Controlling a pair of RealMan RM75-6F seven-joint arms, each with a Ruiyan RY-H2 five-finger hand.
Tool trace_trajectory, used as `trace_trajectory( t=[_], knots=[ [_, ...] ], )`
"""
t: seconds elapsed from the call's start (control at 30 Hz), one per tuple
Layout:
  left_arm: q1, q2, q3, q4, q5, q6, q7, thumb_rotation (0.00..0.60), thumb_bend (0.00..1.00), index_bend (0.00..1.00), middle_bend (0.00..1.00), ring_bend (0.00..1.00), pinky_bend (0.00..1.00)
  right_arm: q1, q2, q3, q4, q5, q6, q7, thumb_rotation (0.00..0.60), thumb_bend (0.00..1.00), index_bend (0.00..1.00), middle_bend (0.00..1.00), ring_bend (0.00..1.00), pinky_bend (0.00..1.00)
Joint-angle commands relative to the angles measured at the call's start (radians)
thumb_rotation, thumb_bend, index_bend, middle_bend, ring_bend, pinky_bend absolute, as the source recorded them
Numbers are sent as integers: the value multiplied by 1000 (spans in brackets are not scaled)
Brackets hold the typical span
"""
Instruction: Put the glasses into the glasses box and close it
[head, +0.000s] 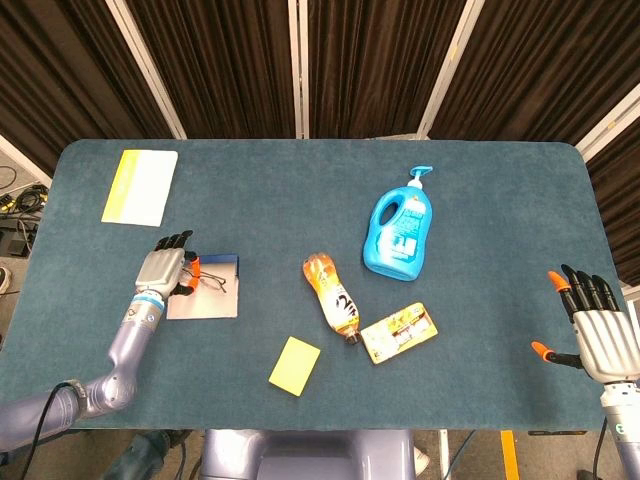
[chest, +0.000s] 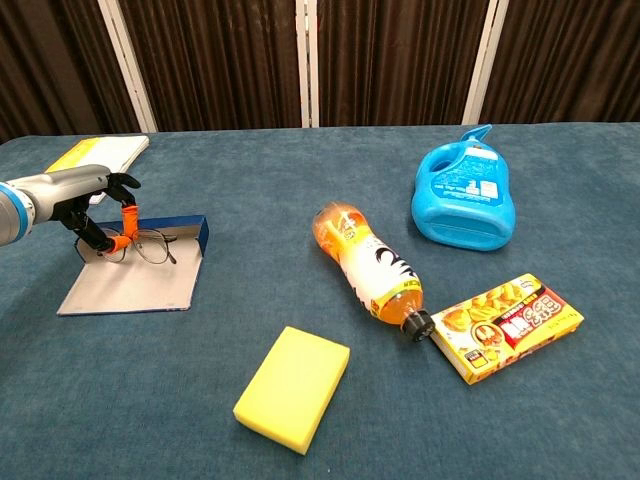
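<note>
At left of the frame, the left hand (chest: 95, 205) pinches the glasses (chest: 145, 246) over the open box (chest: 135, 275). At lower right, the right hand (head: 598, 325) hovers, fingers apart. Labels on the bottle (chest: 372, 268) and carton (chest: 505, 324) are unreadable.

The head view looks steeply down from above the near edge of the dark teal felt-covered table (head: 300, 190), facing the black pleated curtain (head: 370, 65) behind it and taking in the whole tabletop from some way off. The chest view sits lower and nearer, looking down at a slant across the table (chest: 250, 180) toward the same curtain (chest: 400, 60). Both share the middle: the lying orange drink bottle (head: 333, 298) (chest: 368, 262) and the blue pump-top detergent jug (head: 401, 232) (chest: 464, 200).
</note>
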Motion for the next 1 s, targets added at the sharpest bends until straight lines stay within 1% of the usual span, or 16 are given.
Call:
trace_trajectory(
  t=[0.03,0.13,0.2,0.23,0.3,0.37,0.43,0.5,0.63,0.7,0.8,0.9,0.97,1.0],
  knots=[
    [-9,-14,3,24,-6,-10,-3,600,509,624,0,0,0,1,-1,0,2,2,-2,0,600,0,15,0,0,0],
    [-12,-24,4,44,-5,-19,-14,600,505,588,0,0,0,2,-2,0,4,3,-4,0,600,0,15,0,0,0],
    [-12,-29,5,54,-1,-22,-22,600,495,531,0,0,0,2,-3,0,4,4,-5,0,600,0,15,0,0,0],
    [-12,-31,6,58,1,-22,-27,600,484,485,0,0,0,2,-3,0,4,4,-5,-1,600,0,15,0,0,0],
    [-10,-34,4,65,8,-19,-39,600,434,366,0,0,0,3,-3,0,4,4,-6,-2,600,0,15,0,0,0],
    [-7,-36,5,70,22,-17,-53,600,322,134,0,0,0,3,-3,-1,4,4,-6,-3,600,0,15,0,0,0],
    [-3,-33,6,71,35,-17,-66,600,246,14,0,0,0,3,-4,-1,3,3,-5,-5,600,0,15,0,0,0],
    [3,-29,4,66,50,-13,-85,600,221,0,0,0,0,3,-4,-1,3,3,-5,-5,600,0,15,0,0,0],
    [22,-13,-1,44,99,9,-137,600,220,0,0,0,0,2,-3,-2,1,1,-2,-6,600,0,15,0,0,0],
    [39,6,-1,19,149,28,-181,600,215,0,0,0,0,2,-2,-3,-1,-1,0,-5,600,0,15,0,0,0],
    [66,50,13,-34,220,47,-231,600,195,4,0,0,0,1,-1,-4,-4,-4,1,-4,600,0,15,0,0,0],
    [92,98,40,-92,289,71,-251,600,194,84,0,0,0,-1,1,-6,-9,-10,6,-3,600,0,15,0,0,0],
    [110,128,64,-129,332,81,-267,600,194,180,0,0,0,-2,4,-6,-14,-15,11,-2,600,0,15,0,0,0],
    [118,140,78,-142,352,83,-271,600,194,206,0,0,0,-3,5,-7,-16,-17,13,-1,600,0,15,0,0,0]
  ],
)
